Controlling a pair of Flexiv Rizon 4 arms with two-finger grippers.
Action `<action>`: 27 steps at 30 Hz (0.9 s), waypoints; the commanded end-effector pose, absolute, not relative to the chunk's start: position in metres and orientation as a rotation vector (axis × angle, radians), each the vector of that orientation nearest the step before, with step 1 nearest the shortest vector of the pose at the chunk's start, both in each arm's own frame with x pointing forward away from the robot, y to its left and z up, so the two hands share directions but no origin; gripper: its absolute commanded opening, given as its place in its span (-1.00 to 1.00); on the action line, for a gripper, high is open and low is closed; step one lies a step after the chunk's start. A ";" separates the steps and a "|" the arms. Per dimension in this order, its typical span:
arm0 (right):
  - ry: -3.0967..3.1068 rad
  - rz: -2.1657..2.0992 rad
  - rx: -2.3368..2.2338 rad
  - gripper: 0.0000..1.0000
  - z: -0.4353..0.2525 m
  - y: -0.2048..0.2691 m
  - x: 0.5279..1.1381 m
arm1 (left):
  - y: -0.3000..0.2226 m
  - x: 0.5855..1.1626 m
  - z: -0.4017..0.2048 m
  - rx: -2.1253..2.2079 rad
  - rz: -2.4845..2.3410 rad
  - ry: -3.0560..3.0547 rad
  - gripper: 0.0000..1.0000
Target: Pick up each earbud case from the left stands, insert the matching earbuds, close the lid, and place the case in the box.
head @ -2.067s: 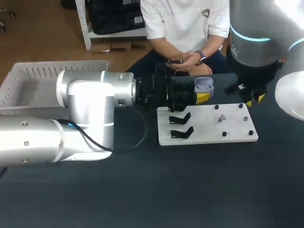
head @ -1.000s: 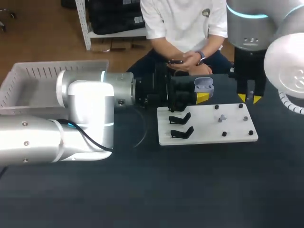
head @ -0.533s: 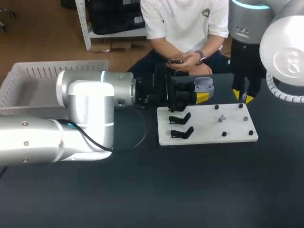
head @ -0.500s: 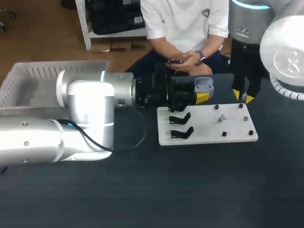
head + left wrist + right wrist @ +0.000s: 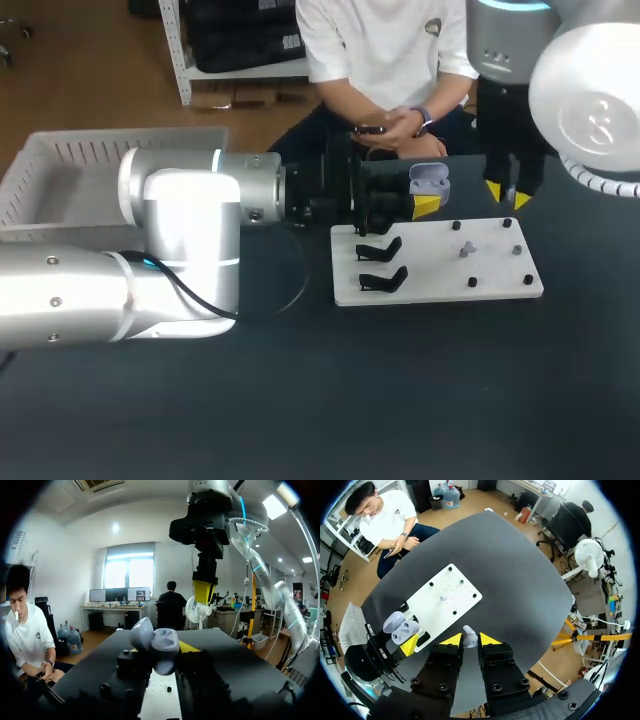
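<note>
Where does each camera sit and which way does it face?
Head: above and behind, looking down on the table; left arm and right arm show.
Left wrist: looks level across the table, past the case in the left gripper, at the right gripper.
Right wrist: looks down on the board; right gripper holds an earbud.
Shared: all three show the case.

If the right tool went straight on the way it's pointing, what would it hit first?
Probably the dark table beside the white board, with the earbud held in the right tool landing first. Depth is unclear, so it might catch the board's corner.
</note>
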State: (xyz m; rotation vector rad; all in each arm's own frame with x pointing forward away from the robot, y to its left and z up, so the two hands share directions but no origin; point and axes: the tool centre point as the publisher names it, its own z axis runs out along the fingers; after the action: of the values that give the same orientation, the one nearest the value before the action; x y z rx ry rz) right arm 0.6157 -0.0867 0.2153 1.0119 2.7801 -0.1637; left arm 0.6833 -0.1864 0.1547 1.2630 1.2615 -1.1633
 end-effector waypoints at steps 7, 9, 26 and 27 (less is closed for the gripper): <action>2.815 -0.347 1.003 -1.00 0.242 -0.057 0.646 | -0.186 0.682 0.153 1.256 -1.159 1.255 -1.00; 2.815 -0.416 0.995 -1.00 0.243 -0.051 0.649 | -0.186 0.682 0.153 1.256 -1.159 1.255 -1.00; 2.751 -0.409 1.165 -1.00 0.238 -0.031 0.649 | -0.186 0.682 0.153 1.256 -1.159 1.255 -1.00; 2.750 -0.411 1.166 -1.00 0.237 -0.030 0.649 | -0.186 0.682 0.153 1.256 -1.159 1.255 -1.00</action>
State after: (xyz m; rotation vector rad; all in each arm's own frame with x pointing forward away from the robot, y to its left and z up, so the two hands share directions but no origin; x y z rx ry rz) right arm 0.6512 -0.0332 0.2393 1.1649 2.7576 -0.4010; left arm 0.6833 -0.1863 0.1547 1.2631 1.2616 -1.1634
